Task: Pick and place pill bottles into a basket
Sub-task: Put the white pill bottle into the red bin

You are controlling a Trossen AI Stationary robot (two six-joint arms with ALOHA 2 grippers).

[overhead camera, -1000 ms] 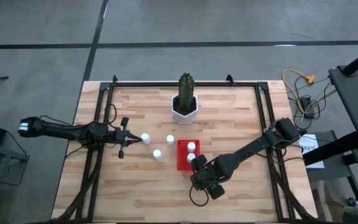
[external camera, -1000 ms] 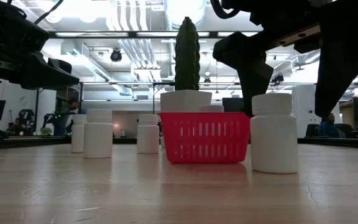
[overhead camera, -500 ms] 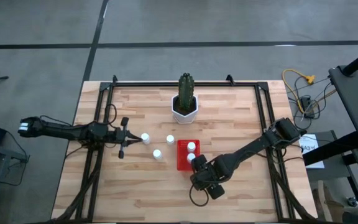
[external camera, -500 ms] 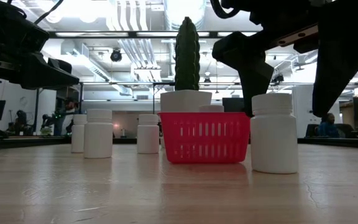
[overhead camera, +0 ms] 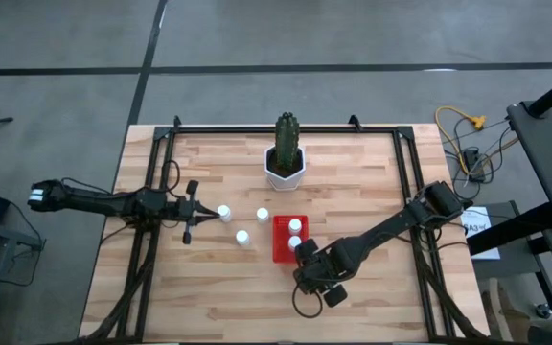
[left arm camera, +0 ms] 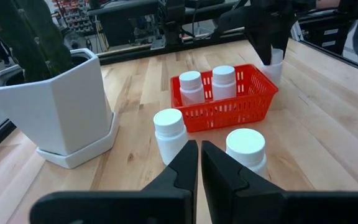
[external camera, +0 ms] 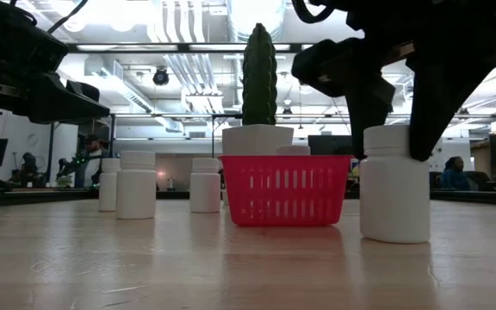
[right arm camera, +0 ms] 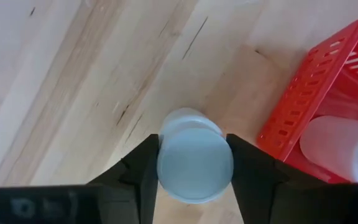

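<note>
Right wrist view showed the right gripper [right arm camera: 196,163] directly over one pill bottle [right arm camera: 195,163], looking down onto its cap, with one finger pressed against each side of it. The bottle stood upright on the table [right arm camera: 73,74], long axis vertical, just beside the outer wall of the red basket [right arm camera: 309,93]. Low view confirmed both fingers clamped on the cap end and the base seemingly on the wood. Judgement: the lift should go straight up along the bottle's axis, then a short move sideways over the basket rim.

High view: two bottles [overhead camera: 295,226] already lay inside the basket; three more [overhead camera: 242,237] stood upright on the open table between the arms. Left gripper [left arm camera: 199,163] waited near those three, fingers pressed together, holding nothing. The right arm was plainly nearer the basket.
</note>
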